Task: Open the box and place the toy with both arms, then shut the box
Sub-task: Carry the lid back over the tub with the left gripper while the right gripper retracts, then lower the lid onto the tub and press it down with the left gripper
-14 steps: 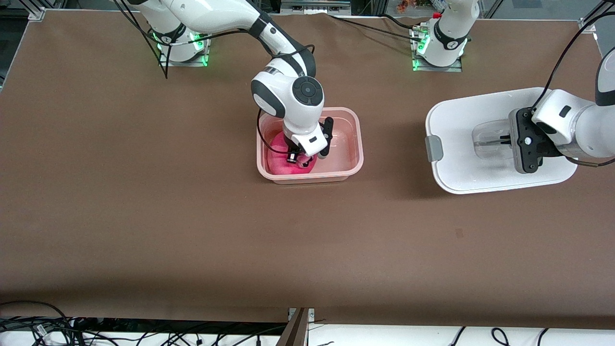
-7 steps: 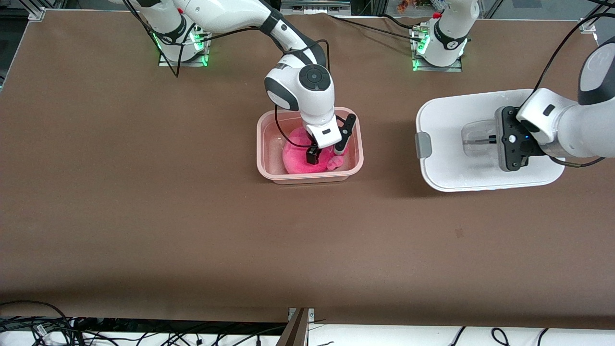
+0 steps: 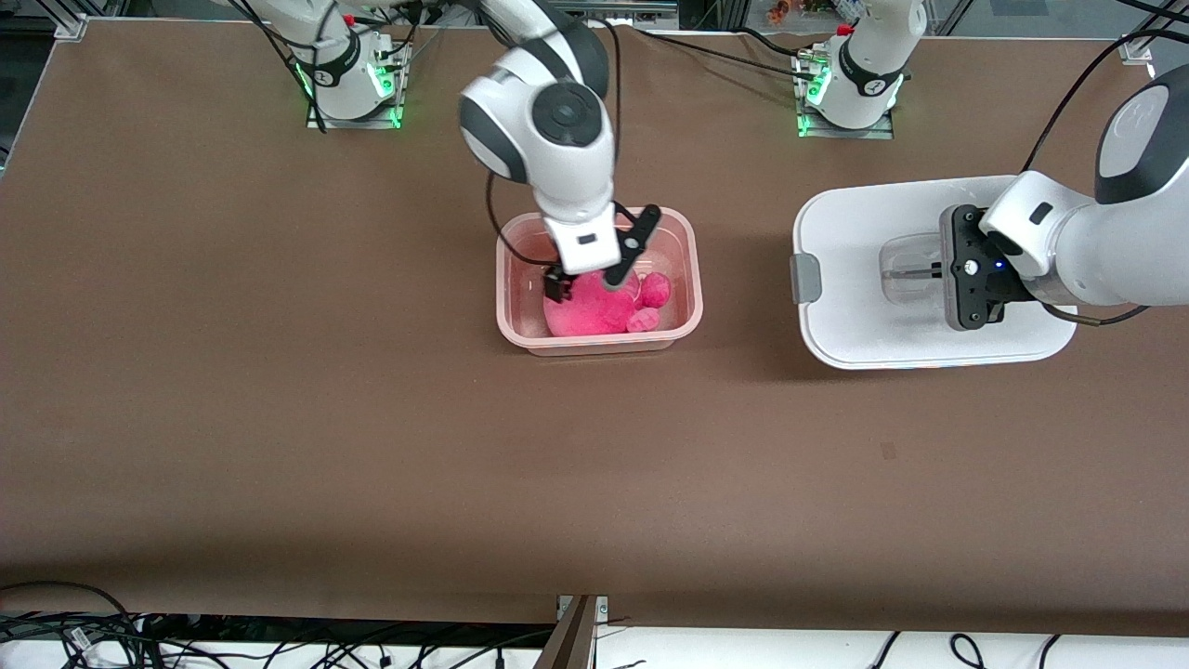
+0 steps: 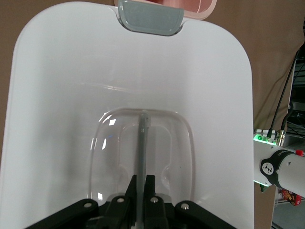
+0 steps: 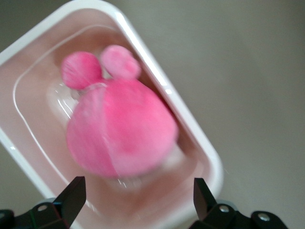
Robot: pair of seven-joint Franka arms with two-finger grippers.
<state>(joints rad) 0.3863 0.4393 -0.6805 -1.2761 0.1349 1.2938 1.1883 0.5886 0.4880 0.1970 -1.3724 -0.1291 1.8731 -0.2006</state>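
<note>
The pinkish box (image 3: 685, 279) stands open in the middle of the table, and the hot-pink toy (image 3: 604, 311) lies inside it. The toy (image 5: 119, 133) fills only part of the box (image 5: 157, 81) in the right wrist view. My right gripper (image 3: 588, 282) is open and empty, just above the toy. My left gripper (image 3: 934, 272) is shut on the clear handle (image 4: 143, 138) of the white lid (image 3: 864, 316) and holds the lid up, toward the left arm's end of the table. A grey clip (image 3: 804, 278) shows on the lid's edge facing the box.
Brown cloth covers the table (image 3: 372, 446). The arm bases (image 3: 348, 74) stand along the table's edge farthest from the front camera. Cables (image 3: 93, 623) lie past its nearest edge.
My right gripper has let go of the toy in the box and risen above it. My left gripper has carried the lid a little toward the box.
</note>
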